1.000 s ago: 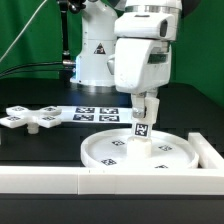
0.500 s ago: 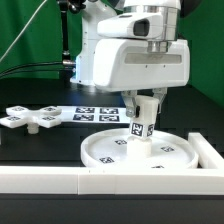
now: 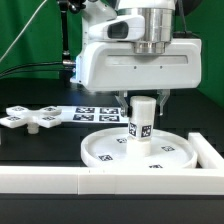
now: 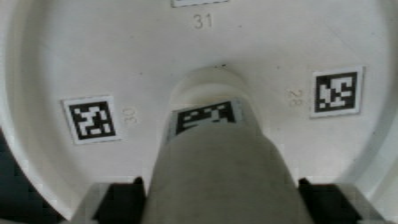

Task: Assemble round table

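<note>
I have the gripper (image 3: 141,100) clenched on one post (image 3: 140,124), upright mid-disc (image 3: 100,152); one cross piece (image 3: 35,117) lies apart from the disc.

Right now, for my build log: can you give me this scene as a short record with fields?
post: upright on the middle of the disc, one corner facing the exterior view
disc: flat on the table, rim up
hand: over the disc, fingers on either side of the post's top, apparently closed on it
cross piece: lying loose at the exterior view's left, apart from the disc
marker board: flat behind the disc
wall: along the front
</note>
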Controlling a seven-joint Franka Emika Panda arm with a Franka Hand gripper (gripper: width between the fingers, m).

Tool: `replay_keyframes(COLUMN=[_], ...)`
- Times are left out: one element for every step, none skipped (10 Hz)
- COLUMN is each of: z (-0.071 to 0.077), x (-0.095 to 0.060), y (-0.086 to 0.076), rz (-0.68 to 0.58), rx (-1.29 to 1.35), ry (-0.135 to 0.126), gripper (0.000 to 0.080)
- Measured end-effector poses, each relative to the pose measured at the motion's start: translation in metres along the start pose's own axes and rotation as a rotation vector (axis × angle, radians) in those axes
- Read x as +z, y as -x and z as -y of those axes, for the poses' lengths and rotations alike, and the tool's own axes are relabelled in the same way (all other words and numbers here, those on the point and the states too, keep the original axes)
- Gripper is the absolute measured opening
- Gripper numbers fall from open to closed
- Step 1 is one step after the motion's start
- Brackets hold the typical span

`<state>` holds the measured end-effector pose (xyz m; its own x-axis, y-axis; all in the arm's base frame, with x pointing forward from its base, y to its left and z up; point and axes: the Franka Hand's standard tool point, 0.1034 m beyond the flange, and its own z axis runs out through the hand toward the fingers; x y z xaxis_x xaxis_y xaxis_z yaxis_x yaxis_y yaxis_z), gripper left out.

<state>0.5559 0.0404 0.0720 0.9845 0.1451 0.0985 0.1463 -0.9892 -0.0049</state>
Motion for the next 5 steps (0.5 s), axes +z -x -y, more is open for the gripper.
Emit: replay_keyframes(z=[-0.0011, -0.0011, -0.0013, -0.0021, -0.0030], x=[0.0005, 0.0006, 0.0004, 0.0005, 0.0007], y=[0.0004, 0.0001, -0.0011, -0.0009, -0.0007], rz=[-0.008, -0.024, -0.040, -0.039, -0.038], rx=[0.118, 0.169, 0.211, 0.307, 0.391], ry=[-0.007, -0.008, -0.009, -0.017, -0.023], gripper=[0.0409, 0.0409, 0.0409, 0.0409, 0.0409])
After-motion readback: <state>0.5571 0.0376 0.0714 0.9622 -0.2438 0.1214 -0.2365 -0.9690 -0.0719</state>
